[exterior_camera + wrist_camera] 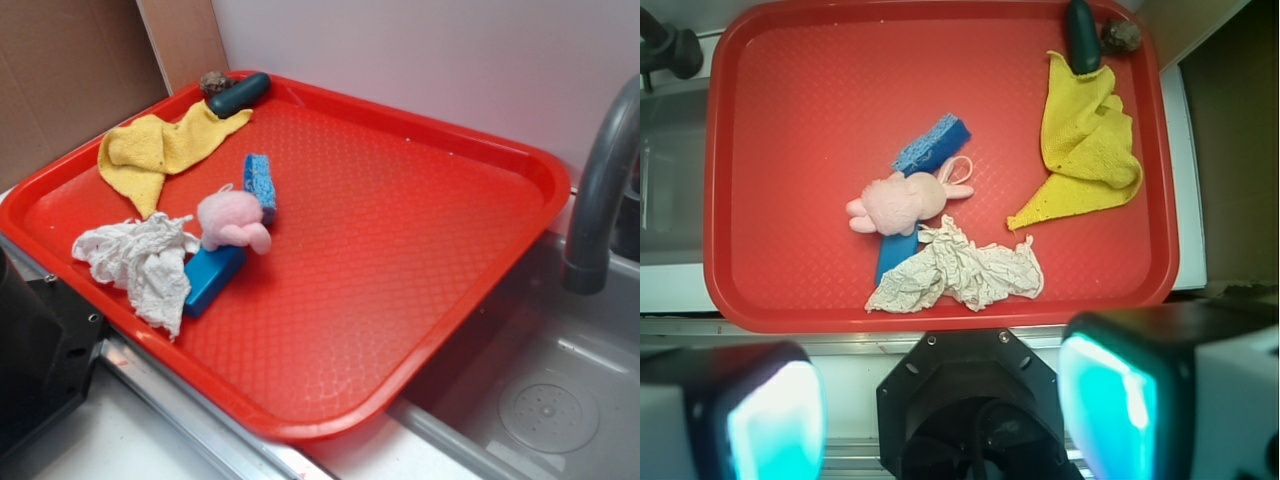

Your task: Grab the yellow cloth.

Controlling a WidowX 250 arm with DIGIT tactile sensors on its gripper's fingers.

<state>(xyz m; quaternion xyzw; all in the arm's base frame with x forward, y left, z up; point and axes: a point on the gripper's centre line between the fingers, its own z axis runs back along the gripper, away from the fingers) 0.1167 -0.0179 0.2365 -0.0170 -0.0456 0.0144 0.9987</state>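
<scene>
Red plastic tray [400, 230] bridges a steel sink [560, 400], grey faucet [600, 190] beside it. Yellow cloth [1087, 150] lies crumpled at the tray's far corner, touching a dark cylinder [1082, 35]. Gripper [940, 405] spread wide, empty, hovering off-tray.

Red tray [420, 180] — yellow cloth [150, 150], white rag [135, 262], sponges, puff.

Kitchen-sink setup: red tray [440, 160] laid over a steel sink basin [545, 400] with drain, grey faucet [600, 190], white wall behind.
</scene>
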